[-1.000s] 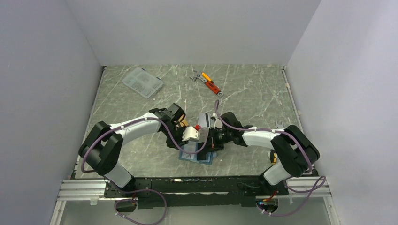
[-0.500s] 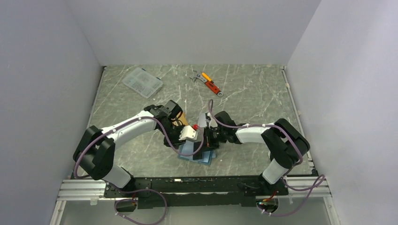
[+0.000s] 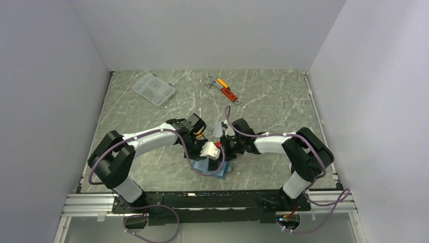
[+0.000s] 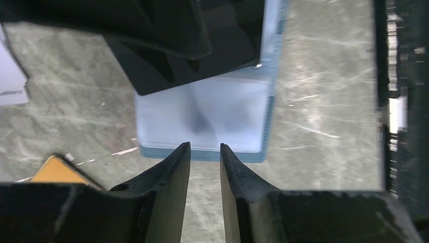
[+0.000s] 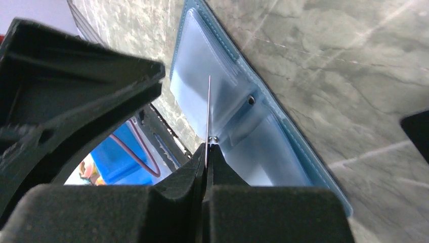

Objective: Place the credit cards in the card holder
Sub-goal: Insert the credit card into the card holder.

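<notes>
Your right gripper is pinched tight on a thin card. In the right wrist view you see the card edge-on, standing upright at the centre of the frame. Its far end sits over the card holder, which lies open on the table and runs from the top centre to the lower right of that view. The holder's clear pale-blue pockets face up inside a teal border. You cannot tell from here whether the card's edge has entered a pocket.

Your left gripper has its jaws a narrow gap apart with nothing between them. In the left wrist view its tips sit at bottom centre, right at the holder's teal near edge; whether they touch it is unclear. The black body of the right gripper fills the top of that view, over the holder's far part. An orange card lies flat on the table at lower left, just beside the left finger. A pale card shows at the left edge.

In the top view both grippers meet low in the centre of the frame, above the holder. A clear plastic box sits at upper left and an orange-handled tool at upper centre, both well apart from the holder.
</notes>
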